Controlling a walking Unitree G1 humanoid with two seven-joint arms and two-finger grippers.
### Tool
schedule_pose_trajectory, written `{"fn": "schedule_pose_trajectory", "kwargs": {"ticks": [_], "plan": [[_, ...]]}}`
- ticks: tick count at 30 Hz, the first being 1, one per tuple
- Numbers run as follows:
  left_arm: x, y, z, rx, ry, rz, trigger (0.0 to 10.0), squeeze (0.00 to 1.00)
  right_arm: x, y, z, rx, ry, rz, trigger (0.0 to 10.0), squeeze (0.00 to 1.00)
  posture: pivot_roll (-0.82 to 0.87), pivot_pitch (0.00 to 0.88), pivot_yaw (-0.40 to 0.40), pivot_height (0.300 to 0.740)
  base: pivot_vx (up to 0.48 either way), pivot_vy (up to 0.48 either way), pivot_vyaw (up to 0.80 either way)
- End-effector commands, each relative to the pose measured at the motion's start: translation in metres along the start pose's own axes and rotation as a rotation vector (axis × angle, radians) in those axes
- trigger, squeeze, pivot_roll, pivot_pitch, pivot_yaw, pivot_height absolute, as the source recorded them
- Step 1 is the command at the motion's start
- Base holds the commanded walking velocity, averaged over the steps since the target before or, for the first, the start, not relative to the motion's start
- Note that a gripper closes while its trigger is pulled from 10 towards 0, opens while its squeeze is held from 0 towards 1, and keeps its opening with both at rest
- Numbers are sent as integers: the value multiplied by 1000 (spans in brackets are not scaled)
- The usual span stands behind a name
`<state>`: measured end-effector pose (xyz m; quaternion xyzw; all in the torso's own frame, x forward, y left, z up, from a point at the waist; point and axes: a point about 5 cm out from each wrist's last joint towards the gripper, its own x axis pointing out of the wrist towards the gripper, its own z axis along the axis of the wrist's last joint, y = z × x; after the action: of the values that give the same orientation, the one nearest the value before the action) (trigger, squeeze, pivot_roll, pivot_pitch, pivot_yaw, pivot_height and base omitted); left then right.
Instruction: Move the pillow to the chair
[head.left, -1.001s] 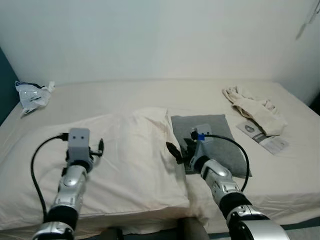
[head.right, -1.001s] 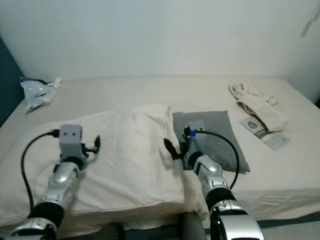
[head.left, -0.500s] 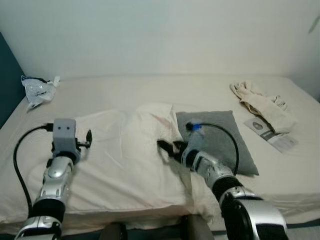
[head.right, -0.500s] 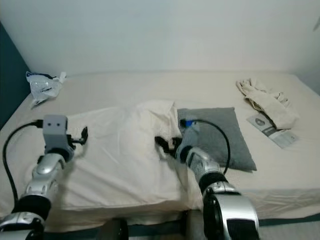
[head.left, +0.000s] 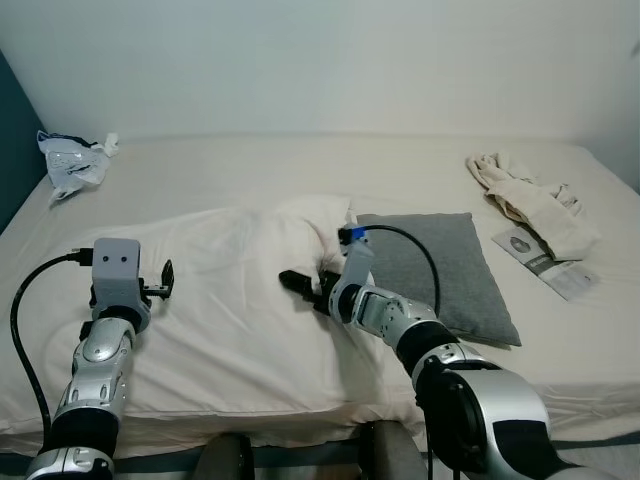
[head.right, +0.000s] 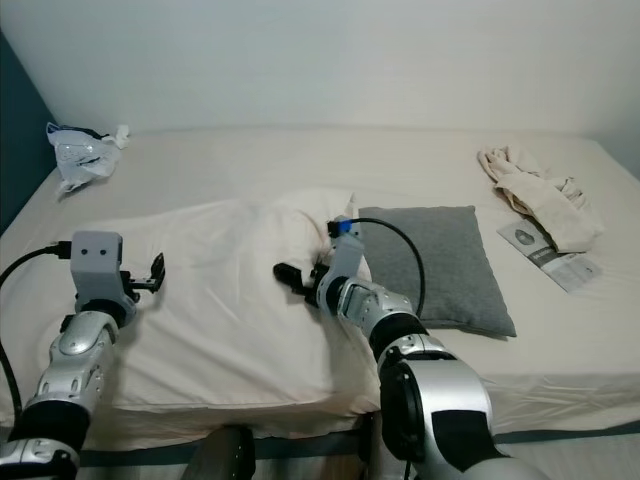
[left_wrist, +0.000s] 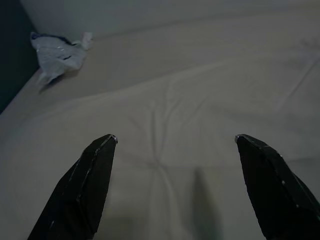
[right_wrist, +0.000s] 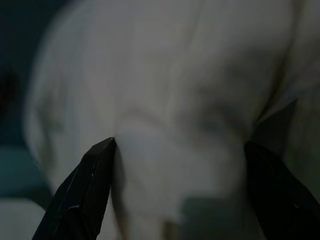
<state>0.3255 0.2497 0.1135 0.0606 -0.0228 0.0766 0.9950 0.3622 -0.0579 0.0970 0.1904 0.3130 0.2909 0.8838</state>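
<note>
A large cream pillow (head.left: 220, 300) lies on the near left part of the bed, with a smaller grey pillow (head.left: 440, 270) beside it on the right. My left gripper (head.left: 160, 280) hovers low over the cream pillow's left part, fingers open and empty; in the left wrist view its gripper (left_wrist: 175, 137) frames creased cream cloth. My right gripper (head.left: 292, 281) reaches leftwards over the cream pillow's upper right part, near its raised corner. In the right wrist view that gripper (right_wrist: 180, 142) is open with a fold of cream fabric bulging between the fingers.
The bed (head.left: 300, 170) runs along a white wall. A crumpled plastic bag (head.left: 68, 160) lies at the far left corner. Cream clothes (head.left: 530, 200) and a printed leaflet (head.left: 545, 262) lie at the right side. A dark teal wall borders the left edge.
The camera has shifted. My right gripper has swung left from over the grey pillow's left part onto the cream pillow. The left gripper stays over the pillow's left part.
</note>
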Motion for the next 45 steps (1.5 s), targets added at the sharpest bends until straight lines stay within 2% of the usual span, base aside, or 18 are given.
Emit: {"fn": "schedule_pose_trajectory", "kwargs": {"ticks": [1,5,6,7,10,11,14,15,17,20,21,23,29,34,38,42,43,45], "plan": [[-3,-1,-5,-7,21,2,10000,0,2,-3,-19,-5,83,-36,10000,0,39,180,-81,611,0,0,0],[-4,-6,-2,-23,17,-30,10000,0,-1,-13,-27,3,100,-104,10000,0,41,179,-79,611,0,0,0],[-4,-9,-1,-38,14,-55,10000,0,-2,-15,-27,2,100,-119,9569,0,40,179,-77,611,0,0,0],[-5,-13,0,-59,9,-104,10000,0,-3,-18,-28,-5,101,-135,3882,0,41,177,-78,611,0,0,0],[-5,-14,1,-64,6,-125,10000,0,-3,-19,-28,-8,100,-140,3882,0,41,177,-78,611,0,0,0],[-6,-16,2,-64,5,-153,10000,0,-4,-20,-27,-18,96,-147,0,0,43,174,-78,611,0,0,0],[-13,-25,6,-107,-13,-350,10000,0,-4,-20,-24,-42,79,-129,0,0,40,171,-78,611,0,0,0],[-13,-25,6,-107,-13,-350,10000,0,-4,-20,-24,-42,79,-129,0,0,40,171,-78,611,0,0,0],[-22,-24,12,-134,-6,-533,10000,0,-4,-19,-23,-50,80,-111,0,0,39,169,-75,611,0,0,0],[-23,-16,14,-86,16,-571,10000,0,-5,-19,-23,-55,72,-98,0,0,41,169,-77,611,0,0,0],[-23,-16,14,-86,16,-571,10000,0,-5,-19,-23,-55,72,-98,0,0,41,169,-77,611,0,0,0],[-18,0,17,-32,8,-510,10000,0,-5,-19,-21,-32,38,-65,0,0,46,164,-81,611,0,0,0],[-15,8,19,-25,6,-437,10000,0,-7,-21,-12,-14,-17,-69,0,0,41,156,-75,611,0,0,0],[-13,5,16,-8,25,-414,10000,0,-11,-25,-2,6,-75,-82,0,0,42,149,-71,611,0,0,0],[-8,3,22,-48,-4,-336,10000,0,-22,-31,24,40,-200,-82,0,0,35,140,-59,611,0,0,0],[-7,3,23,-72,-17,-311,10000,0,-31,-36,41,51,-261,-70,0,0,29,138,-60,611,0,0,0],[-7,4,22,-49,-14,-295,10000,0,-41,-41,56,58,-312,-51,0,0,26,139,-60,611,0,0,0],[-7,5,19,-32,0,-288,10000,0,-54,-48,70,60,-360,-34,0,0,25,137,-58,611,0,0,0]]}}
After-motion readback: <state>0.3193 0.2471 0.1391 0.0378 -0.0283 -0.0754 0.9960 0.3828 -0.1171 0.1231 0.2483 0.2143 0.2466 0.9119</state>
